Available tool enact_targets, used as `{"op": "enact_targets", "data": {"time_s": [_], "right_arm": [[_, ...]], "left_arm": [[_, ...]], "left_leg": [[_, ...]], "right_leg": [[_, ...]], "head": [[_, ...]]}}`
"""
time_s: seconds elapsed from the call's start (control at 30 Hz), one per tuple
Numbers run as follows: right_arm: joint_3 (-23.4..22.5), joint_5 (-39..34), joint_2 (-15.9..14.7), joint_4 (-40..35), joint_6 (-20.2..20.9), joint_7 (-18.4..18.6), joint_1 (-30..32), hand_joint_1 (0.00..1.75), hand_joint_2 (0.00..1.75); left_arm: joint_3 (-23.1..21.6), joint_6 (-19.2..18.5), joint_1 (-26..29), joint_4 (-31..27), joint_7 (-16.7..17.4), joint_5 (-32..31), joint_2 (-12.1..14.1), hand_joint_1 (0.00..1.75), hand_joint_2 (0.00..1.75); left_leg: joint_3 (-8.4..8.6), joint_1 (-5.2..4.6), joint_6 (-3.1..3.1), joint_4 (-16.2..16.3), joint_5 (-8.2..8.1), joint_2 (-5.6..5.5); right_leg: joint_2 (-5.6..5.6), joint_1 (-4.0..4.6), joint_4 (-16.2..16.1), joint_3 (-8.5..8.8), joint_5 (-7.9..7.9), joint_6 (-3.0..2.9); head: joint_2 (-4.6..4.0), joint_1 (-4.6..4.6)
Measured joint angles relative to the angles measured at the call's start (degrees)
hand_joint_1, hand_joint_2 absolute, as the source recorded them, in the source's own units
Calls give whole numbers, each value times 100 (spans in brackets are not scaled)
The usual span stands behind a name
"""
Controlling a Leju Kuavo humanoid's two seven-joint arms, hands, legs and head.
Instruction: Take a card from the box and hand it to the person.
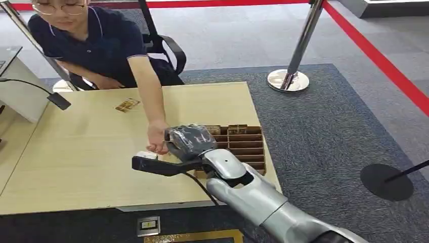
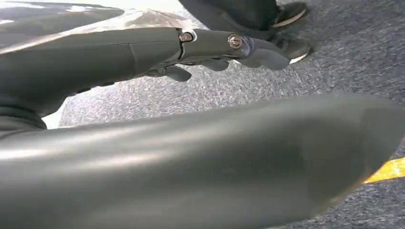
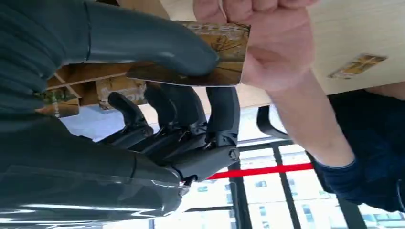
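Note:
My right hand [image 1: 189, 139] reaches over the table beside the brown compartmented card box [image 1: 245, 144]. In the right wrist view its thumb and fingers [image 3: 157, 109] pinch a gold-and-brown card [image 3: 224, 52]. The person's hand [image 3: 272, 43] grips the card's other end, so both of us hold it. In the head view the person's hand [image 1: 157, 139] touches my right hand's front. The box's wooden dividers [image 3: 86, 81] show behind my thumb. My left hand [image 2: 210, 47] hangs over grey carpet, fingers stretched out, holding nothing.
A second card [image 1: 127, 105] lies on the wooden table [image 1: 76, 157] near the seated person. A black device on a cable [image 1: 152, 164] lies just left of my right arm. A black microphone [image 1: 58, 98] is at the table's left. A chrome stanchion base [image 1: 288, 80] stands beyond.

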Motion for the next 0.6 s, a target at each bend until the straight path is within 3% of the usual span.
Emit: {"op": "enact_targets", "data": {"time_s": [0.2,0.27,0.3,0.33,0.43,0.47,0.6], "right_arm": [[37,129,-2,120,-175,92,0,140,175],[39,140,-2,151,-181,98,0,129,175],[42,142,-2,166,-184,98,0,117,175],[42,144,-2,173,-184,98,1,0,175],[46,153,-2,219,-179,90,3,0,175],[50,153,-2,234,-179,68,3,0,0],[57,142,-4,273,-251,-13,33,0,0]], "left_arm": [[-4,0,-1,0,-41,-7,0,0,0],[-4,0,0,0,-42,-7,0,0,0],[-7,0,0,0,-42,-7,0,0,0],[-7,0,-1,0,-42,-7,0,0,0],[-5,0,-1,0,-50,11,0,0,0],[-7,0,-1,0,-52,15,0,0,0],[-4,0,1,0,-59,59,-4,0,0]], "left_leg": [[1,0,0,0,0,0],[1,0,0,0,0,0],[1,0,0,0,0,0],[1,0,0,0,0,0],[0,0,0,0,0,0],[0,0,0,0,0,0],[1,0,0,0,0,0]], "right_leg": [[0,0,0,-1,0,0],[0,0,0,-1,0,0],[0,0,0,-1,0,0],[0,0,0,-1,0,0],[0,0,0,-1,0,0],[0,0,0,-1,0,0],[0,0,0,-1,0,0]], "head": [[0,-2],[0,0],[0,-2],[0,0],[0,-2],[0,0],[0,-2]]}}
